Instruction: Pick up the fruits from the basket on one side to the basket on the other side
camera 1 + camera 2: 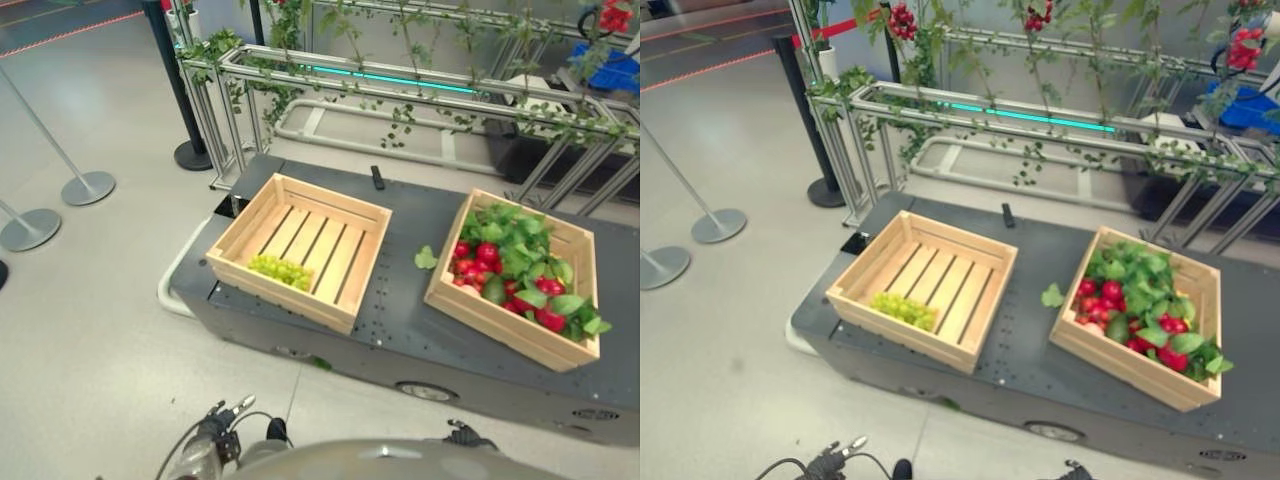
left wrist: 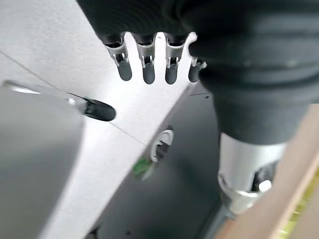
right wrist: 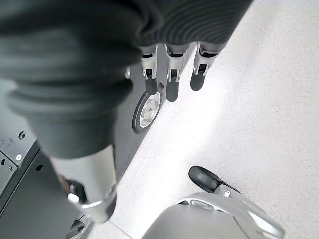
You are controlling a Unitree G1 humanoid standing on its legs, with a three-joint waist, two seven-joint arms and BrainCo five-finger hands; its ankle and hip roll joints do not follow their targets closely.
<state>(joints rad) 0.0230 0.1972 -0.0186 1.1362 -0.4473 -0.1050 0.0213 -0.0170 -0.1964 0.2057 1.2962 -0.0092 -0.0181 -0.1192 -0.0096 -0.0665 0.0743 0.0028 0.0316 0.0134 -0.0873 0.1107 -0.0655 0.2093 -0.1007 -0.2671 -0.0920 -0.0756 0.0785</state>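
Two wooden crates stand on a dark grey platform (image 1: 400, 300). The left crate (image 1: 290, 300) holds one bunch of green grapes (image 1: 280, 270) in its near corner. Red fruits (image 1: 487, 253) among green leaves fill the right crate (image 1: 500, 325). Between the crates lies a loose green leaf (image 1: 426, 258). My left hand (image 2: 148, 69) hangs in front of the platform, higher than its top, fingers straight and holding nothing. My right hand (image 3: 172, 82) hangs above the floor by a platform wheel (image 3: 147, 110), also open and empty. Both hands are roughly level with the crates.
A small black object (image 1: 377, 177) lies at the platform's far edge. Behind stands an aluminium frame (image 1: 400, 90) hung with vines. Stanchion bases (image 1: 88, 185) and a black pole base (image 1: 195, 155) stand on the floor to the left.
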